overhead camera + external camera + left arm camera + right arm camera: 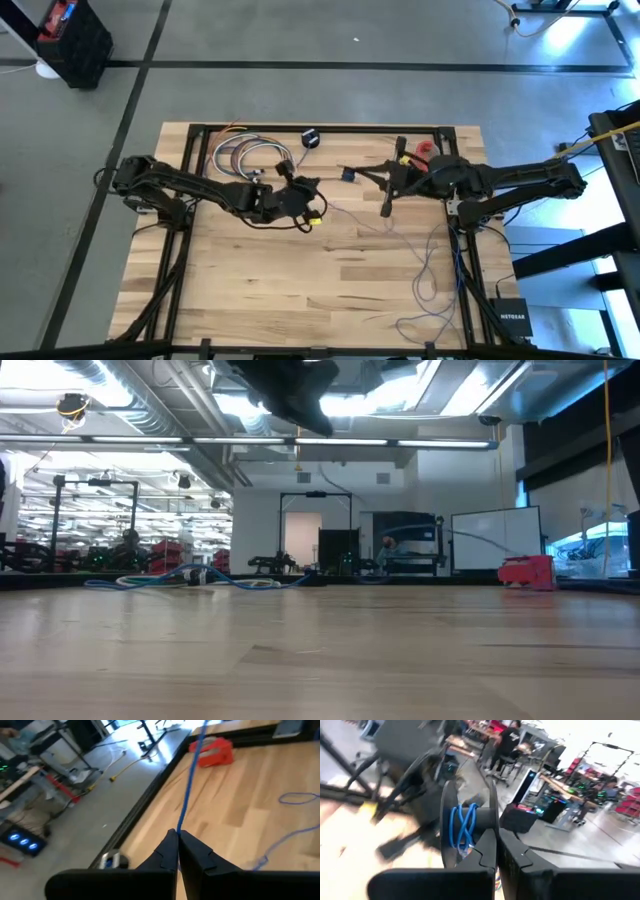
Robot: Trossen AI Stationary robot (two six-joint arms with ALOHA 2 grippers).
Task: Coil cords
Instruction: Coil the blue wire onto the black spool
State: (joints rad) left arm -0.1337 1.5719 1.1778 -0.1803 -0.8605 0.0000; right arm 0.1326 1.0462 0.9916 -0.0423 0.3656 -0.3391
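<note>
A thin bluish-purple cord (432, 262) lies in loose loops on the table's right half. A stretch of it (189, 780) runs up from my left gripper (177, 836), which is shut on it near the table's middle (305, 198). My right gripper (496, 840) is shut on a black spool (470, 822) with blue cord wound on its core (461, 826). It is right of the middle (392, 185). A small black puck (310, 138) lies at the far edge. My left gripper pinches the cord (179, 826) between its two fingertips, a single strand. The cord leaves the tips in a straight, taut line away from the gripper, clear of the table. My right gripper pinches the rim of one of the spool's flanges (492, 820) between its two fingers. The spool is clear of the table, with its wound core beside the fingertips.
A bundle of coiled coloured cables (245, 155) lies at the far left. A red tape dispenser (425, 150) stands at the far right and also shows in the left wrist view (214, 751). The spool's blue cord shows between the grippers. A black frame (320, 128) borders the table.
</note>
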